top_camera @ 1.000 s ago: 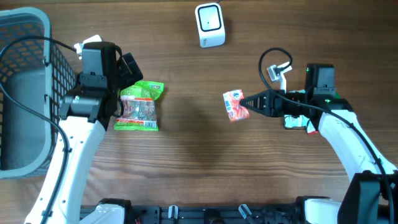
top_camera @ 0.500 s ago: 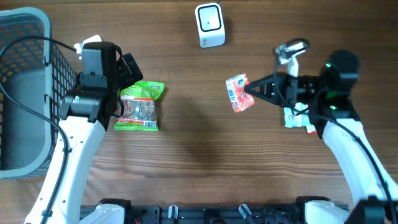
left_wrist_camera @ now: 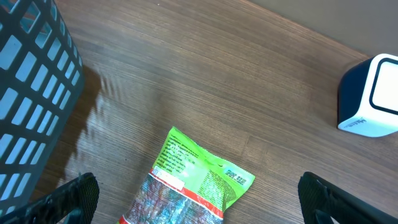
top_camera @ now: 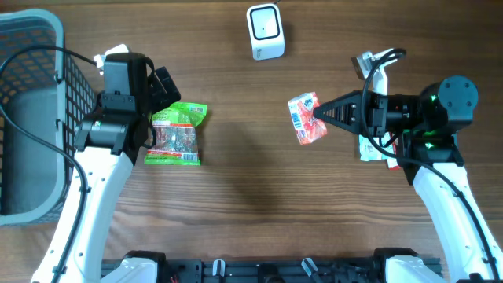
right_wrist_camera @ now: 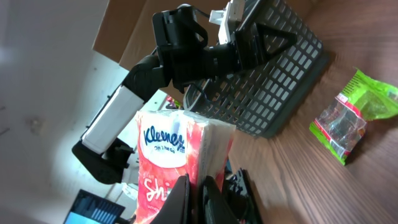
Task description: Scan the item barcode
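Nearest us, the brown wood-grain desk [top_camera: 244, 204] is stretching out in front of the arm bases. A little farther, on the right, the right tool [top_camera: 317, 116] is pinching the red plastic-wrapped tissue pack [top_camera: 305, 119] by one edge, its jaws pressed together on the wrapper, and is holding it above the middle of the desk. We are judging this hold to be the main risk: the pack is soft and caught only at its rim, so it may swing or slip out when the arm turns it. A small white and red packet [top_camera: 376, 151] is lying under the right arm, and a low sweep could drag it along.

On the left, the left tool [left_wrist_camera: 196, 193] is hovering spread wide and empty over the green and clear plastic snack bag [top_camera: 174, 135], with the grey plastic mesh basket [top_camera: 23, 47] at the left edge.

At the far side, the white box-shaped scanner [top_camera: 265, 31] is standing well apart from the pack, so the scan is not yet done. We cannot tell which face is carrying the barcode; if it is facing away from the scanner, the read will fail.

The desk is looking smooth and matt. Beyond it, the right wrist view is showing a pale wall and a brown panel.
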